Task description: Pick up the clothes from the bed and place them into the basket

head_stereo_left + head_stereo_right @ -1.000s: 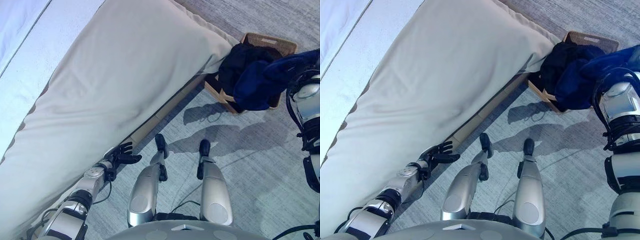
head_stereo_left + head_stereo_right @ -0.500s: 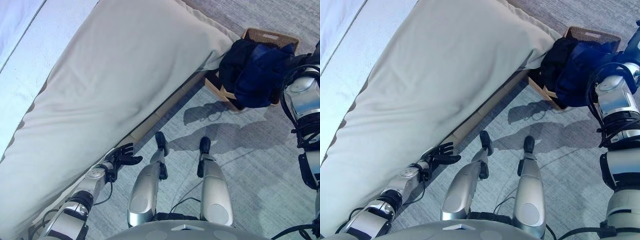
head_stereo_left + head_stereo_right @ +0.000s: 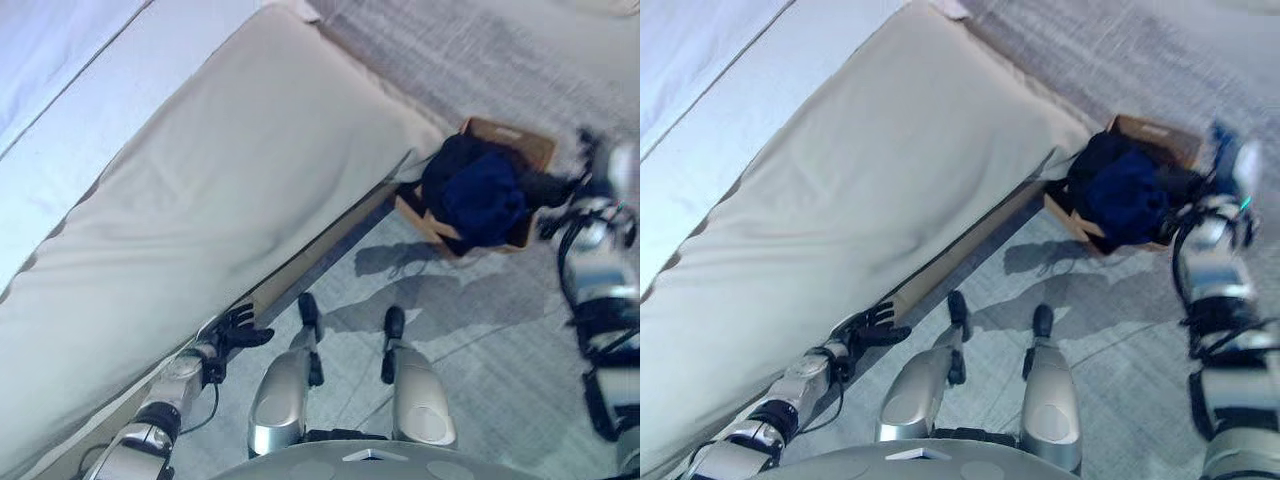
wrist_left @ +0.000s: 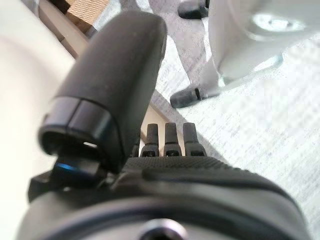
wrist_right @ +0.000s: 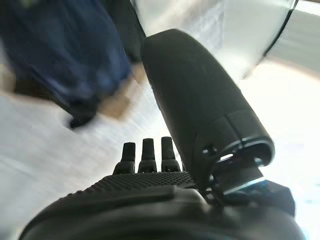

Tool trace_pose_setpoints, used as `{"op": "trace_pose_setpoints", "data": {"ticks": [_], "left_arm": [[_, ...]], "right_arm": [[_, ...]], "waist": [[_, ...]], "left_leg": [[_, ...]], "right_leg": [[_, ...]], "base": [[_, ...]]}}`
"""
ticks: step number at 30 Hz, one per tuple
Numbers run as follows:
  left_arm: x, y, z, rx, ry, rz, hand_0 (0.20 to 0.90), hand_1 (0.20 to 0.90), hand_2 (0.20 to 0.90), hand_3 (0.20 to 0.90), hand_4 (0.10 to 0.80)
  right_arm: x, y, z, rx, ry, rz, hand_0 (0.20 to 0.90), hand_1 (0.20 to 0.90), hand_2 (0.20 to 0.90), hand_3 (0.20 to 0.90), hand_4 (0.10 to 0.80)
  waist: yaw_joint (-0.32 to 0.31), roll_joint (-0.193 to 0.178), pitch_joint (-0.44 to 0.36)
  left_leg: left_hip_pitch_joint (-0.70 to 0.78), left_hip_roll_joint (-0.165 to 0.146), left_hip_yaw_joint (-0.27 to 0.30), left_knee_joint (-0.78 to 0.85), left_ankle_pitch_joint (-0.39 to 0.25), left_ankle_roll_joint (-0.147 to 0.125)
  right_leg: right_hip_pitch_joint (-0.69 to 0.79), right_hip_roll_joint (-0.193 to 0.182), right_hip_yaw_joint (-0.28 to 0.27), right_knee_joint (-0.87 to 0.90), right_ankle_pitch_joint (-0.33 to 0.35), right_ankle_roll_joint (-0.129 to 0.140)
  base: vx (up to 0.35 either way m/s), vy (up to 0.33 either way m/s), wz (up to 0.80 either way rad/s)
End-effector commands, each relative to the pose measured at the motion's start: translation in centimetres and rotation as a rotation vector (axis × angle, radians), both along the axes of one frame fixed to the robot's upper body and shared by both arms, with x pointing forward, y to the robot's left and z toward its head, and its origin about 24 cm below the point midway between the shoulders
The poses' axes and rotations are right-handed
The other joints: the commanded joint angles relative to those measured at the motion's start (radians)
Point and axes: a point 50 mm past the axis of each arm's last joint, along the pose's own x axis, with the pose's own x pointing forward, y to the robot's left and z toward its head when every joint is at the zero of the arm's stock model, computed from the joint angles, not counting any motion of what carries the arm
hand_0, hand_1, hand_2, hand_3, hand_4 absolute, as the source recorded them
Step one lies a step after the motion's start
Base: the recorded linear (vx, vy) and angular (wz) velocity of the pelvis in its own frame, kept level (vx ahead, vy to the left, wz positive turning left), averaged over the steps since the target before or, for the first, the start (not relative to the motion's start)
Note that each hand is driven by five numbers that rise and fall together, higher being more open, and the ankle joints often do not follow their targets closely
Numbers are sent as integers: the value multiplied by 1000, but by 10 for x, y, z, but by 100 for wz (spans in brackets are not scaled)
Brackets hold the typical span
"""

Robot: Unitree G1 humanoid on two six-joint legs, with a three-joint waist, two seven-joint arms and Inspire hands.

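A brown wicker basket (image 3: 512, 134) stands on the floor at the bed's corner. A navy garment (image 3: 482, 195) lies in it on top of a black garment (image 3: 448, 160). My right hand (image 5: 150, 200) is open and empty, its fingers straight, just to the right of the basket; the navy garment (image 5: 55, 45) shows past its fingers. My left hand (image 3: 238, 328) hangs open and empty low beside the bed's edge, and it also shows in the left wrist view (image 4: 165, 165). The bed (image 3: 230, 170) has a smooth beige cover with no clothes on it.
The bed's wooden frame (image 3: 320, 255) runs along the grey carpet (image 3: 480, 320) between my left hand and the basket. White bedding lies beyond the beige cover.
The navy garment has left my right hand and now lies in the basket. The right hand has pulled away to the right, empty. The camera has shifted; the left hand keeps still.
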Motion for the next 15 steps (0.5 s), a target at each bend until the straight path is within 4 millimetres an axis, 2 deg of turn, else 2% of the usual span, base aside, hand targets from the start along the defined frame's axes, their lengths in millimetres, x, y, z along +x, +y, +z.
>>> {"op": "trace_pose_setpoints", "data": {"ticks": [1, 3, 4, 6, 7, 12, 15], "left_arm": [[-47, 9, -21, 40, 145, 19, 900, 900, 900, 900, 800], [-59, 10, -26, 43, 190, 17, 900, 900, 900, 900, 800], [-60, 10, -27, 44, 199, 16, 900, 900, 900, 900, 800], [-68, 9, -31, 55, 240, -11, 900, 900, 900, 900, 800], [-68, 9, -31, 55, 240, -11, 900, 900, 900, 900, 800], [-73, 4, -36, 33, 286, -29, 900, 900, 900, 900, 800], [-79, 0, -40, 18, 311, -29, 900, 900, 900, 900, 800]], "right_arm": [[-31, 3, -30, 9, 37, 76, 900, 900, 900, 900, 800], [-57, 12, -68, 58, 176, 55, 900, 900, 900, 900, 800], [-63, 14, -77, 74, 212, 47, 900, 900, 900, 900, 800], [-92, 27, -118, 135, 390, 33, 900, 900, 900, 900, 800], [-92, 27, -118, 135, 390, 33, 900, 900, 900, 900, 800], [-122, 50, -155, 424, 529, 30, 900, 900, 900, 900, 800], [-141, 59, -170, 446, 629, 76, 900, 900, 900, 900, 800]], "waist": [[-44, -41, -193], [-49, -48, -231], [-49, -49, -238], [-45, -55, -268], [-45, -55, -268], [-36, -58, -305], [-36, -53, -320]], "left_leg": [[67, -53, -8, 62, -199, 9], [109, -54, 1, 50, -209, 15], [118, -54, 3, 46, -211, 17], [163, -58, 3, 25, -218, 24], [163, -58, 3, 25, -218, 24], [203, -63, 0, 9, -226, 32], [217, -64, -2, 0, -229, 34]], "right_leg": [[88, 24, -79, -158, 56, -1], [126, 26, -75, -165, 52, 2], [135, 27, -73, -166, 51, 3], [176, 32, -70, -176, 45, 6], [176, 32, -70, -176, 45, 6], [219, 35, -75, -185, 39, 7], [233, 35, -76, -185, 34, 9]], "base": [[157, 117, -1], [140, 125, -2], [85, 124, -1], [58, 113, -3], [22, 94, -2], [18, 82, -2], [27, 72, 0]]}}
